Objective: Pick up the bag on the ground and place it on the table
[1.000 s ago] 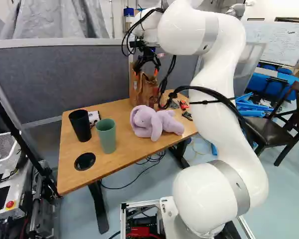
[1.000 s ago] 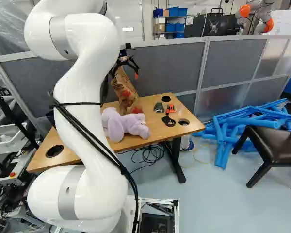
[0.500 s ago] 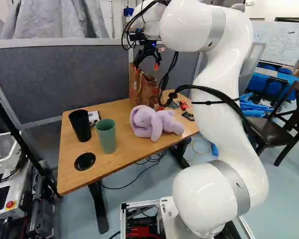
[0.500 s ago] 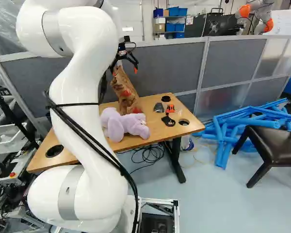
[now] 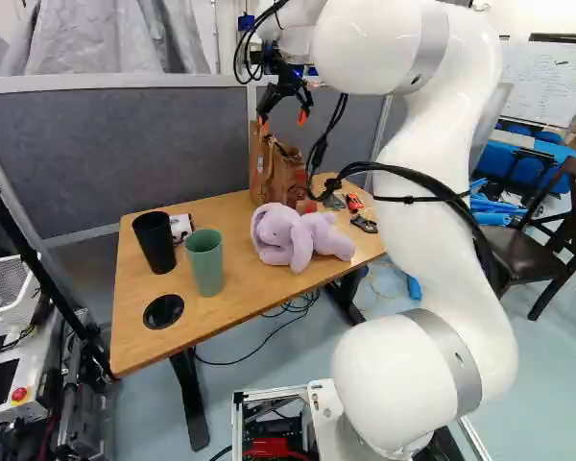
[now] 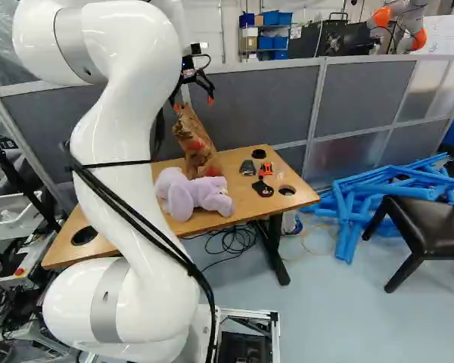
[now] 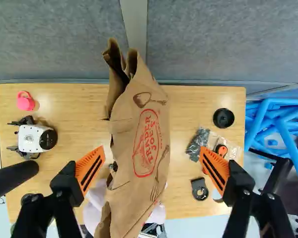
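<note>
1. On the table (image 5: 139,322), at its far edge by the wall (image 5: 125,144), stands the bag (image 5: 285,181), just behind the toy (image 5: 294,236).

2. What counts now is height and gap: the bag lies below the claw (image 7: 153,167). In the wrist view its long axis runs between the pads (image 7: 90,169), across the line on which they would close, and it lies nearer the pad on the toy's ear-and-cup (image 5: 204,264) side.

3. The claw is released, its pads spread wide either side of the bag and gripping nothing. Whether one tip brushes the paper rim, I cannot tell.

4. The bag is brown paper, tall and creased, with a red printed oval and drawn utensils. Its top edge is crumpled and folded; in the right base view it slants somewhat, though its foot seems to bear on the wood.

5. As I judge it, the placing is done and only the retreat is left. The next move calls for a straight lift with the pads kept apart; a sideways drift could catch the rim and tip so light a bag into the toy.
</note>
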You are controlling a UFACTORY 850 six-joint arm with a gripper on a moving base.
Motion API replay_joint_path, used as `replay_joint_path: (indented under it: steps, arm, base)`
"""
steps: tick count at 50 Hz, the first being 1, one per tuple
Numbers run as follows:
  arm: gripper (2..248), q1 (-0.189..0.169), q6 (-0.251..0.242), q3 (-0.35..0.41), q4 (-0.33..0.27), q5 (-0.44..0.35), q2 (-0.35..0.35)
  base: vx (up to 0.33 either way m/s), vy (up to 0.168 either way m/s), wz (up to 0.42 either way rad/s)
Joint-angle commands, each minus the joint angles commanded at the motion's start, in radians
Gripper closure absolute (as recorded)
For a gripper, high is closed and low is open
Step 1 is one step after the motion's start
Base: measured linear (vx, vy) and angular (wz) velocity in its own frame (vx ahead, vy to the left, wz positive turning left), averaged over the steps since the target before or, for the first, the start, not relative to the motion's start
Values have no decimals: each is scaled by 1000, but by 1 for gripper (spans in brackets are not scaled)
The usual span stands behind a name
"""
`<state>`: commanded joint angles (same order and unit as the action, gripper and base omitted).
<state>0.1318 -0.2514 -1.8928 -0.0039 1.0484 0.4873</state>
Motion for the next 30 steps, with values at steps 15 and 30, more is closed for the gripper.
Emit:
replay_joint_path:
  steps: [15,30]
  arm:
    - [3,0,0,-13,0,0,-23]
    - [3,0,0,-22,0,0,-36]
  base:
    - [0,0,0]
    - [0,0,0]
